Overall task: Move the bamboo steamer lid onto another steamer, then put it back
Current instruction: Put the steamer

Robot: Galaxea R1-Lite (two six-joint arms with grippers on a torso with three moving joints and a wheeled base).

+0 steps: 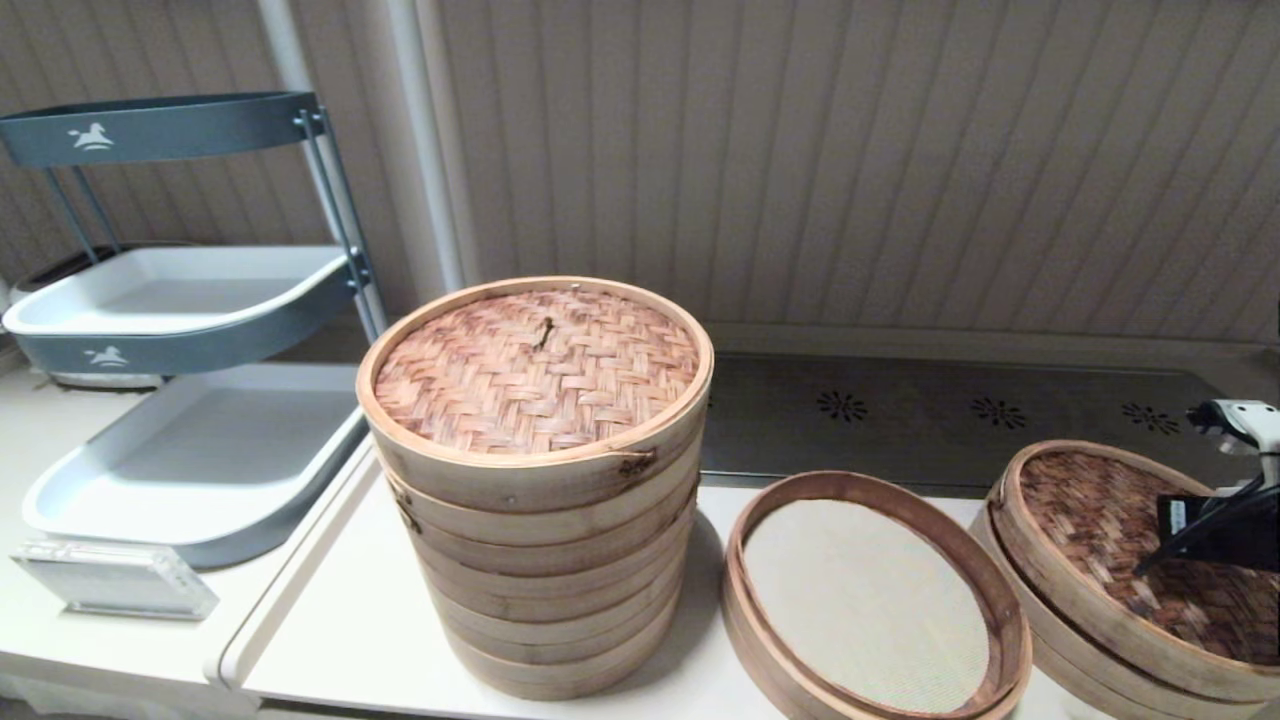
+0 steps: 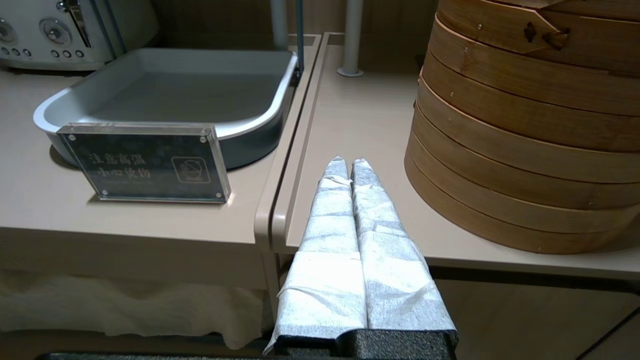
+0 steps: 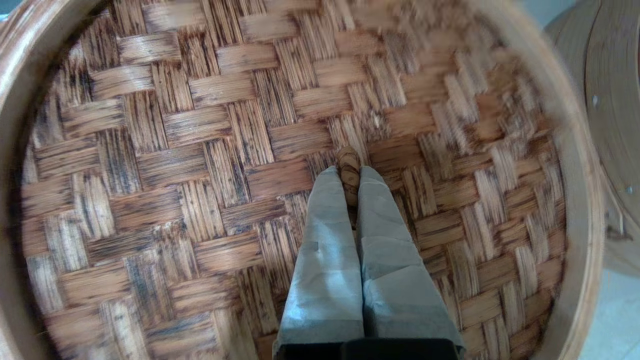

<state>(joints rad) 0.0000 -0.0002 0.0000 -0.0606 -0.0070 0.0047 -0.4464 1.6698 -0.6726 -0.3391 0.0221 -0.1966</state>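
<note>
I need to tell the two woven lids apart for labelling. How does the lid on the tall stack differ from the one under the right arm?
The tall stack's lid is lighter, reddish-tan; the bamboo steamer lid is darker brown with scorched streaks. The stack's lid sits level and untouched; the other looks tilted, with the right gripper shut on its centre knot. Both are round, woven and pale-rimmed.

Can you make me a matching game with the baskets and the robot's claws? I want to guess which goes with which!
Things:
1. tall steamer stack
2. open steamer basket
3. bamboo steamer lid
4. left claw

Clues:
A. beige cloth inside
B. shut, holding nothing, beside the tall stack
C. right claw pinching its centre knot
D. lighter reddish woven lid on top

Pairs: 1-D, 2-A, 3-C, 4-B
</note>
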